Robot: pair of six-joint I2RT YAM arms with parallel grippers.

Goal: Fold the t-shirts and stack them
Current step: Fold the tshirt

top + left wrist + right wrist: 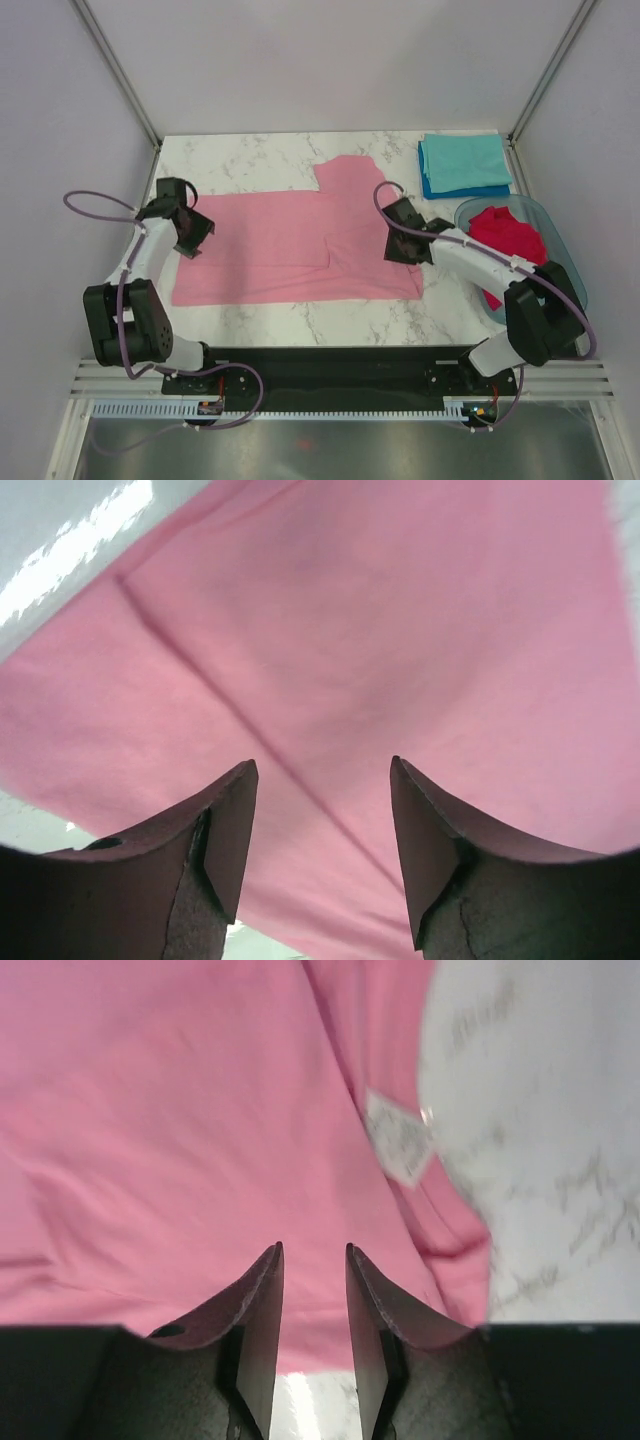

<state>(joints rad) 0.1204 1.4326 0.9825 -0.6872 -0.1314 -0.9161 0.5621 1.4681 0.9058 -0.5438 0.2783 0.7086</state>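
Marble table (270, 155) bears pink shirt (290, 250), its tag (398, 1145) unreadable; left gripper (322, 763) wide, right gripper (314, 1248) narrow.

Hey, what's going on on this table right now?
Two robot arms are folding a pink t-shirt spread on the marble table. The left gripper is open over its left end and the right gripper open over its right side; neither holds cloth. A teal shirt lies folded on a blue one at the far right corner, and a red shirt waits in the clear tub.
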